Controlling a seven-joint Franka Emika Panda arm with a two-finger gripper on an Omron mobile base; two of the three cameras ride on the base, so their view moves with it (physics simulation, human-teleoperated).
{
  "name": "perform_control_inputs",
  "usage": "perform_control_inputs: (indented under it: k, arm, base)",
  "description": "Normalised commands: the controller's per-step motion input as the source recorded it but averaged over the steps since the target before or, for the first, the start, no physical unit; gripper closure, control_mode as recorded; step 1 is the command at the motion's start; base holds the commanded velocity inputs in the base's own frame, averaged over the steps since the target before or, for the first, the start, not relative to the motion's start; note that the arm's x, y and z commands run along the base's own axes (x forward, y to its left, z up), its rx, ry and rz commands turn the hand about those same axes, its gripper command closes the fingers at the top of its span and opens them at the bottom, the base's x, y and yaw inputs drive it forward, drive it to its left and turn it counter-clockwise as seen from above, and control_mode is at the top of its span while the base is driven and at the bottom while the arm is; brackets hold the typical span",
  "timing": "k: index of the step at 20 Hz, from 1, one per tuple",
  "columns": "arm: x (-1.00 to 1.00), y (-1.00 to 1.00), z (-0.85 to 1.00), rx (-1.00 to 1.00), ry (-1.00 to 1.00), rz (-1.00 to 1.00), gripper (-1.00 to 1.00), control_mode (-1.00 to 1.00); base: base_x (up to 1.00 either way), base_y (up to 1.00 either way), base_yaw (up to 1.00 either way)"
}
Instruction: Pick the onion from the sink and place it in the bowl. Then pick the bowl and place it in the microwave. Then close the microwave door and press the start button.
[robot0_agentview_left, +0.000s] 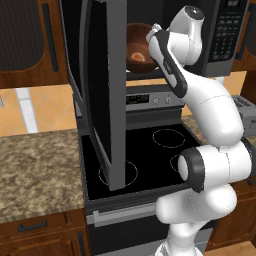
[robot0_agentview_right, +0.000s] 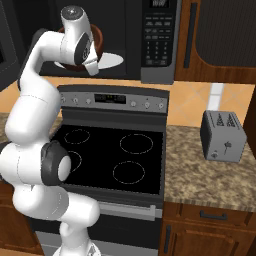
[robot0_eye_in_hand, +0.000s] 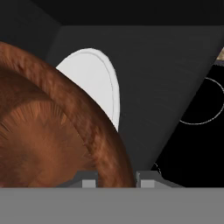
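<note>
Presently the arm is raised to the one microwave (robot0_agentview_right: 150, 40), whose single door (robot0_agentview_left: 100, 95) stands swung wide open toward the left, edge-on in the left base view. One bowl (robot0_agentview_left: 137, 47), reddish-brown with a thick rim, sits in the mouth of the cavity; one onion (robot0_agentview_left: 137, 57), small and orange-brown, lies in its bottom. In the right base view the bowl's rim (robot0_agentview_right: 98, 44) shows behind the wrist, over the one white turntable plate (robot0_agentview_right: 112, 60). The gripper (robot0_eye_in_hand: 115, 180) is at the bowl's rim: in the hand view its two fingertips (robot0_eye_in_hand: 89, 182) rise on either side of the rim, one inside the bowl and one outside, narrowly parted with the wall between them. They look clamped on it, though the contact itself sits at the frame's edge. The bowl appears tilted in that view, with the turntable (robot0_eye_in_hand: 94, 83) beyond it against the dark cavity wall. Below the microwave, the black glass stovetop (robot0_agentview_right: 110, 152) carries four ring marks, counted in the right base view. One keypad column (robot0_agentview_right: 157, 37) runs down the microwave's right side. One grey toaster (robot0_agentview_right: 223, 136), two slots, stands on the speckled granite counter (robot0_agentview_right: 205, 175) to the right of the stove, well apart from the arm.
</note>
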Motion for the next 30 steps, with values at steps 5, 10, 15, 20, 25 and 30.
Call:
perform_control_inputs:
  k: [5, 10, 15, 20, 25, 30]
  arm:
    - [0.51, 0.14, -0.01, 0.00, 0.00, -0.02, 1.00, -1.00]
    - [0.45, 0.07, -0.04, 0.00, 0.00, -0.08, 1.00, -1.00]
    - [0.22, 0.00, -0.21, 0.00, 0.00, -0.10, 1.00, -1.00]
    - [-0.01, 0.06, -0.22, -0.01, -0.01, -0.02, -1.00, -1.00]
    - [-0.30, 0.00, -0.01, -0.01, -0.19, 0.00, -1.00, -1.00]
    - [-0.59, 0.02, -0.10, -0.03, -0.28, 0.01, -1.00, -1.00]
  base:
    - [0.00, 0.00, 0.00]
    - [0.00, 0.00, 0.00]
    - [0.00, 0.00, 0.00]
    - [0.00, 0.00, 0.00]
    - [0.00, 0.00, 0.00]
    - [0.00, 0.00, 0.00]
